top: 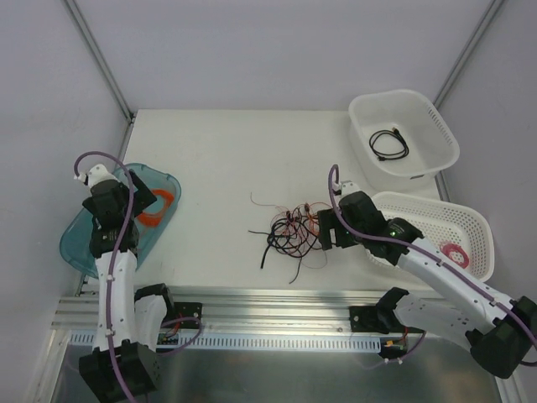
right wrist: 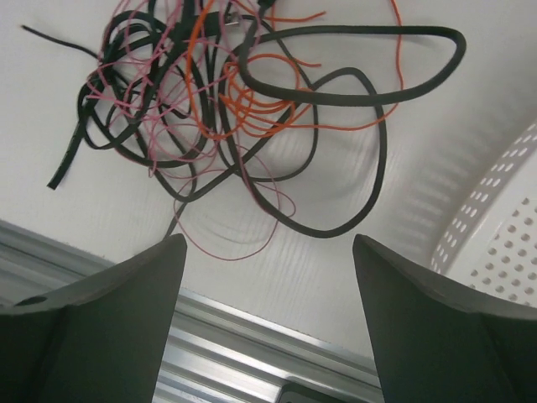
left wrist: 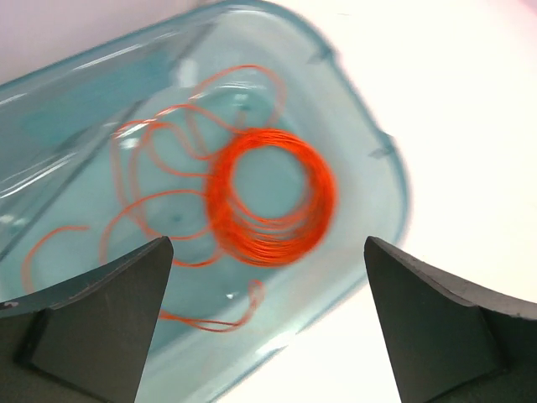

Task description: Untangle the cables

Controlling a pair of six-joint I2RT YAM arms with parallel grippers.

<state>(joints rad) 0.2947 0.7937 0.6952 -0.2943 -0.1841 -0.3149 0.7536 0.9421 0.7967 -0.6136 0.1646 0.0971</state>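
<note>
Surface [top: 218,159]: white, the arm bases at your 6 o'clock; teal tray [top: 80,243] at 9 o'clock, perforated basket [top: 470,222] at 3 o'clock.

The cables [top: 292,231] lie loose just past centre toward 4 o'clock, near the basket but clear of it; expect them to be light and limp. The hair-thin red and orange strands will likely slip and snag; the thicker black lead looks stiffer, so take its free black end [right wrist: 63,168] or the wide outer loop at 3 o'clock.

Right end effector [right wrist: 262,252] hangs at the tangle's 3 o'clock side, fingers apart, holding nothing; left end effector [left wrist: 267,243] likewise spread over the tray's orange ring coil [left wrist: 270,195], not your concern.

Hard to read: the crossings in the knot's core; the tangle's far edge is cut off in the right wrist view.
</note>
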